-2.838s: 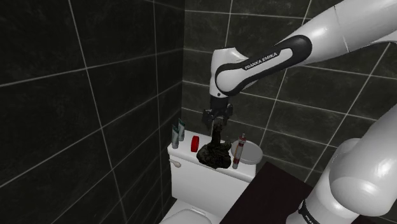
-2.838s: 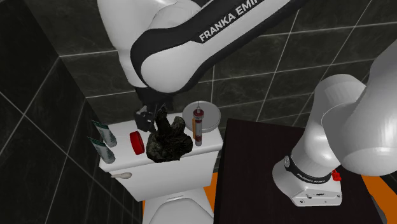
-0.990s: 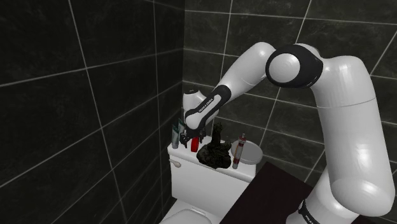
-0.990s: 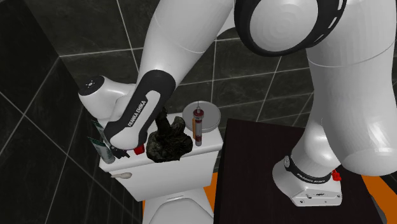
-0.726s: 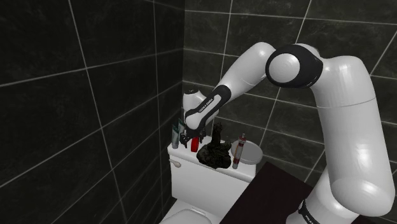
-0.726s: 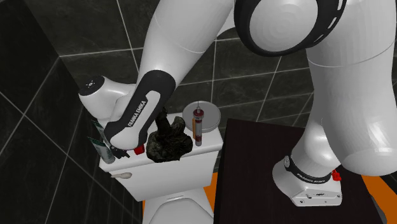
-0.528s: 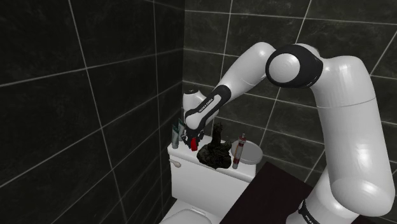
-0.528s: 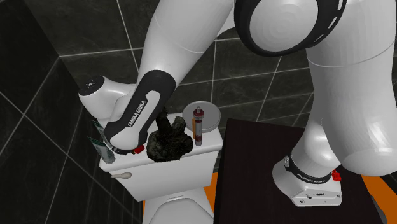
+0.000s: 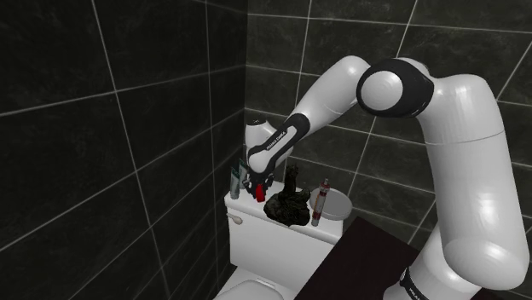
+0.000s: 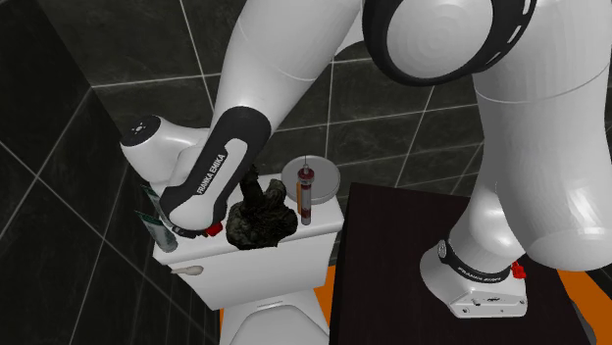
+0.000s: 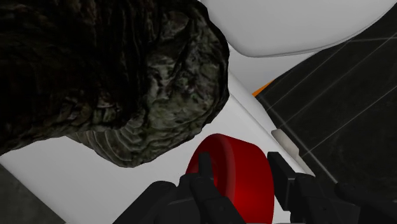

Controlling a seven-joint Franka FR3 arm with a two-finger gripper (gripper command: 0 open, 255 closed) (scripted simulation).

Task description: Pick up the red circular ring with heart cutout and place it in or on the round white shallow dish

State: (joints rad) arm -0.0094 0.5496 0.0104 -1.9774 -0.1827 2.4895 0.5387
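Note:
The red ring [image 11: 236,181] stands on edge on the white toilet tank lid [image 11: 89,188], and my gripper [image 11: 242,173] is shut on it, one black finger on each flat side. In the shoulder view the gripper [image 9: 256,189] is low over the lid's left part with the ring [image 9: 258,194] showing red beneath the hand. From the second exterior view the ring [image 10: 212,230] peeks out beside the wrist. The round white shallow dish [image 9: 338,204] [image 10: 322,177] lies at the lid's other end, beyond a dark rock-like lump.
The dark craggy lump [image 9: 288,205] [image 10: 259,218] [image 11: 114,83] sits right beside the ring, between it and the dish. A red-and-white tube [image 9: 321,202] [image 10: 306,194] stands upright by the dish. Upright tubes [image 9: 238,180] crowd the wall side. A dark table [image 10: 412,265] adjoins the tank.
The arm came down from above the lump to the ring. Within the last second the fingers closed on the ring; the arm has barely moved since.

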